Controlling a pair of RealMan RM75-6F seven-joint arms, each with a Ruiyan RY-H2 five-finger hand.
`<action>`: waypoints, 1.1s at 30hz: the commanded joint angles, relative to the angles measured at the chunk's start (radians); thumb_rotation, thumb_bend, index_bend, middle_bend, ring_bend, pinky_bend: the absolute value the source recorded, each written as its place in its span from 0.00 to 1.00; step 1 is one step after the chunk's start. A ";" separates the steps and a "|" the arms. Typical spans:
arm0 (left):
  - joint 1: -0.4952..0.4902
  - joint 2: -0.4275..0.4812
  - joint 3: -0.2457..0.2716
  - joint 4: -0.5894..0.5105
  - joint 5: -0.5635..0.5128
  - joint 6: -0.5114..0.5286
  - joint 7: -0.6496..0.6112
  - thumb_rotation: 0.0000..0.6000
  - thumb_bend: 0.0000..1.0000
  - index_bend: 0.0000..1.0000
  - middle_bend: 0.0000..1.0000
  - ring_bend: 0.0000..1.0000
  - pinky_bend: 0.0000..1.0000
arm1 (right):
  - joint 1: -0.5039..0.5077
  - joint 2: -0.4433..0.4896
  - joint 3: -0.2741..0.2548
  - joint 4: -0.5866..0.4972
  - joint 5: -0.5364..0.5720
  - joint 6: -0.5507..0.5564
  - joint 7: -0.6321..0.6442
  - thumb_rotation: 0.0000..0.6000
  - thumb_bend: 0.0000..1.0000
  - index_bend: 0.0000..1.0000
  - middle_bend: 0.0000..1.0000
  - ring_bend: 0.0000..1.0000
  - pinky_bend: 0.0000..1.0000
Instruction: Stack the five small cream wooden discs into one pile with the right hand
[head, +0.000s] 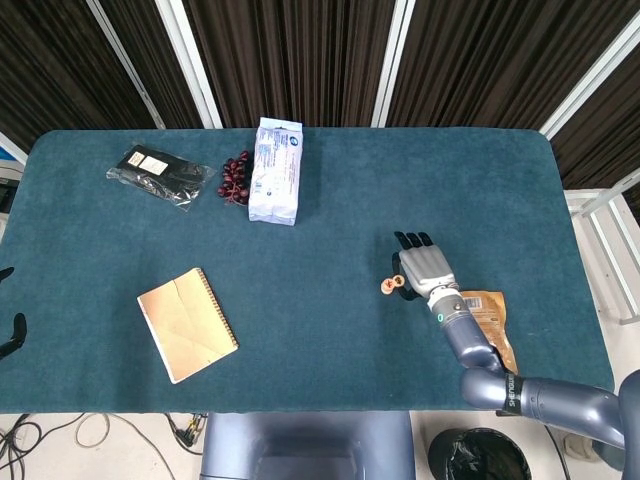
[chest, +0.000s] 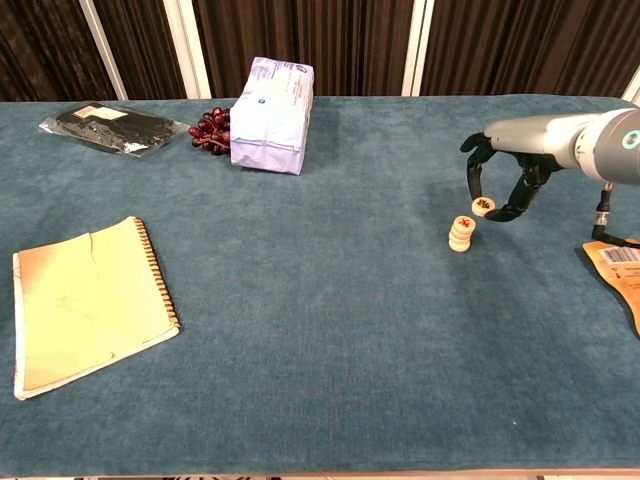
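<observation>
A short pile of cream wooden discs (chest: 461, 234) stands on the teal table, its top disc bearing a red mark. In the head view the pile (head: 386, 289) lies just left of my right hand (head: 425, 268). My right hand (chest: 506, 182) pinches one more cream disc (chest: 483, 206) between thumb and a finger, fingers pointing down. That disc hangs slightly above and to the right of the pile's top, apart from it. The held disc (head: 397, 281) shows at the hand's left edge from above. My left hand's fingertips show at the head view's left edge.
A brown pouch (head: 487, 318) lies close to the right of the hand, also at the chest view's right edge (chest: 615, 262). A tan spiral notebook (chest: 85, 300) sits front left. A tissue pack (chest: 272, 116), grapes (chest: 207, 129) and a black packet (chest: 110, 128) lie at the back left.
</observation>
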 joint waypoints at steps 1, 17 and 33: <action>0.000 0.000 0.000 0.000 -0.001 -0.001 0.000 1.00 0.49 0.16 0.00 0.00 0.00 | -0.001 -0.009 -0.005 0.010 -0.008 0.000 0.007 1.00 0.41 0.54 0.00 0.00 0.00; -0.001 0.000 -0.001 0.002 -0.001 -0.001 -0.004 1.00 0.49 0.16 0.00 0.00 0.00 | 0.008 -0.047 -0.015 0.049 -0.021 -0.004 0.021 1.00 0.41 0.54 0.00 0.00 0.00; -0.002 -0.002 -0.002 0.004 -0.001 -0.001 -0.003 1.00 0.49 0.16 0.00 0.00 0.00 | 0.010 -0.057 -0.019 0.058 -0.026 -0.006 0.034 1.00 0.41 0.53 0.00 0.00 0.00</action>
